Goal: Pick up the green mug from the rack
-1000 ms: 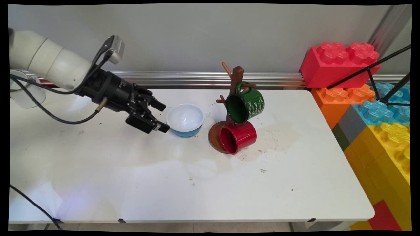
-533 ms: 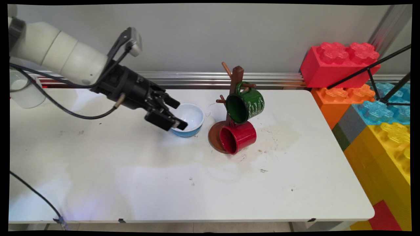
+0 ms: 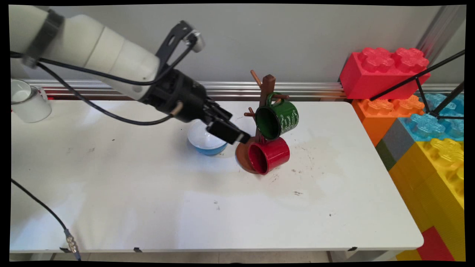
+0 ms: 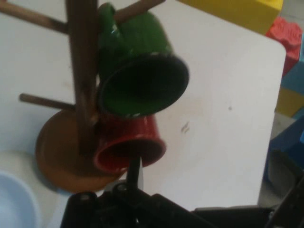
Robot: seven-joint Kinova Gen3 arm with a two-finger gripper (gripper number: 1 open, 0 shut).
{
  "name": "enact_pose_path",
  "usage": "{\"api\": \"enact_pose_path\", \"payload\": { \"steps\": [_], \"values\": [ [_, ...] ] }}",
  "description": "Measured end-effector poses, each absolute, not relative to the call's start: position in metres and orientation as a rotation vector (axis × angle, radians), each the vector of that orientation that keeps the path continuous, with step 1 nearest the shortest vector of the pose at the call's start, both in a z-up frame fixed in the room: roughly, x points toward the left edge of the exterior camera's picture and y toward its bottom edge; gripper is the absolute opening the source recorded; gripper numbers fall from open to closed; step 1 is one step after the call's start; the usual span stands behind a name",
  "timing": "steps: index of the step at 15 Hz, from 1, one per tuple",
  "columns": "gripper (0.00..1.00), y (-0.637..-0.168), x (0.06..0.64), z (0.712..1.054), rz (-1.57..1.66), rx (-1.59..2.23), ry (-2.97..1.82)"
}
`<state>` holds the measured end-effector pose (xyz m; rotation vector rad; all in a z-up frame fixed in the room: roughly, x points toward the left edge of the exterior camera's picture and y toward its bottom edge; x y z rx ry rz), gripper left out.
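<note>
Your gripper (image 3: pixel 243 138) (fingers open) hangs just beside the red mug (image 3: pixel 269 154), which hangs on the wooden rack (image 3: pixel 266 89), mouth toward the near-left, under the green mug (image 3: pixel 277 118).

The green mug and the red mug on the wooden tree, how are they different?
The green mug hangs higher on the tree; the red mug hangs below it, down by the base. The green mug has white writing on its side; the red mug looks plain. Both hang tilted, mouths turned toward the camera.
</note>
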<state>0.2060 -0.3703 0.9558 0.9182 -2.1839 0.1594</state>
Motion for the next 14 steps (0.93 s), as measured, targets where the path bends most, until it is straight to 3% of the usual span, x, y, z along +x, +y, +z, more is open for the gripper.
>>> {"api": "enact_pose_path", "payload": {
  "steps": [14],
  "values": [
    [1.0, -0.372, 0.139, 0.949, 0.173, 1.06, -2.118]
  ]
}}
